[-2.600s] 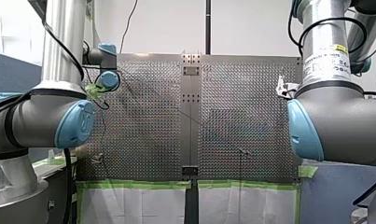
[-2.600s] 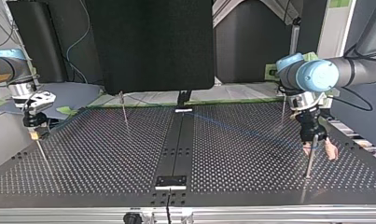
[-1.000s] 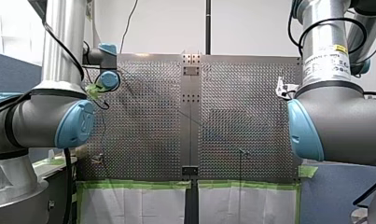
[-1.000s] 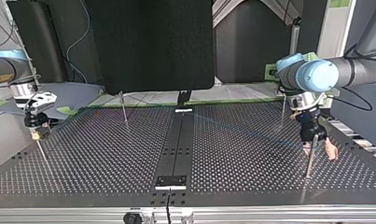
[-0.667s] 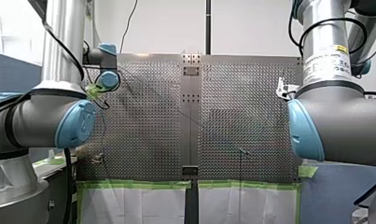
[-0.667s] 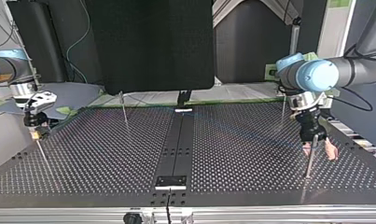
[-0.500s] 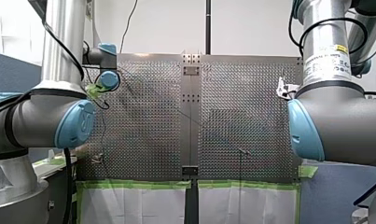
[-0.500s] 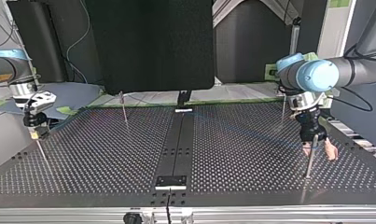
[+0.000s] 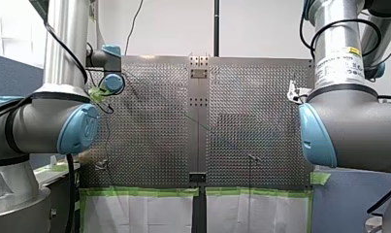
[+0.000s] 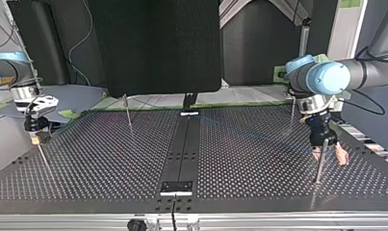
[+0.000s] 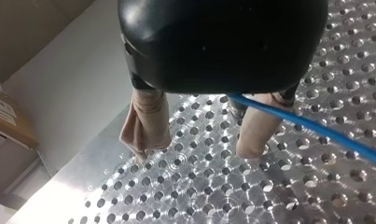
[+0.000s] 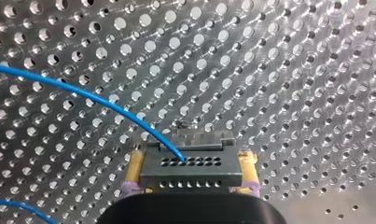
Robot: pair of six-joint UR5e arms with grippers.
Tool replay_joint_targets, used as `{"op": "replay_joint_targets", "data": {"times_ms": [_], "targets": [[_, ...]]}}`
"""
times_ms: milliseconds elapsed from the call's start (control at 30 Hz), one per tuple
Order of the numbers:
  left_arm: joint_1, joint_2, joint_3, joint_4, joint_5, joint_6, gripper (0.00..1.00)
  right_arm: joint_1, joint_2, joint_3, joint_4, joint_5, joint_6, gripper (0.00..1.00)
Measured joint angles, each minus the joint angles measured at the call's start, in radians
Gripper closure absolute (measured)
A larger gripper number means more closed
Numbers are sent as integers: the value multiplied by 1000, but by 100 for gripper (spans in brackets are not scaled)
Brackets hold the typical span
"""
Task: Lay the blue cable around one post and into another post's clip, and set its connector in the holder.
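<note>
Ahead of my right gripper (image 12: 190,173) the thin blue cable (image 12: 106,103) arcs away over the perforated plate. Its grey connector block (image 12: 191,167) sits between the yellow pads (image 12: 135,169), which are shut on it. At the top view's left this gripper (image 10: 35,138) hangs over a slim post (image 10: 43,161). My left gripper (image 11: 200,133) stands open, and the cable (image 11: 316,130) crosses in front of one beige finger (image 11: 254,128) without being pinched. In the top view it (image 10: 329,155) hovers beside a post (image 10: 319,168) at the right.
Two more thin posts (image 10: 128,113) (image 10: 291,113) stand near the table's far edge in the top view. A dark centre strip carries a small bracket (image 10: 177,187) at the near edge. In the front view a clip-topped post (image 9: 252,158) rises right of the centre strip.
</note>
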Motion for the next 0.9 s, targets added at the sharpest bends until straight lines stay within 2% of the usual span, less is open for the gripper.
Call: {"op": "replay_joint_targets", "data": {"times_ms": [267,433,600,667,700,767,800,833,867,900], "targets": [[1,0,0,0,3,0,0,1,-1,-1,-1,-2,3,100],[1,0,0,0,4,0,0,1,0,-1,-1,-5,14,100],[1,0,0,0,5,0,0,1,0,-1,-1,-6,16,100],[1,0,0,0,5,0,0,2,0,-1,-1,-5,16,85],[1,0,0,0,5,0,0,2,0,-1,-1,-4,16,85],[1,0,0,0,5,0,0,2,0,-1,-2,-3,16,67],[1,0,0,0,5,0,0,2,-1,-2,-2,-2,16,67],[1,0,0,0,5,0,0,2,-1,-2,-2,-2,16,51],[1,0,0,0,5,0,0,2,-1,-2,-2,-2,16,44],[1,0,0,0,5,0,0,2,-1,-2,-3,-1,16,44]]}}
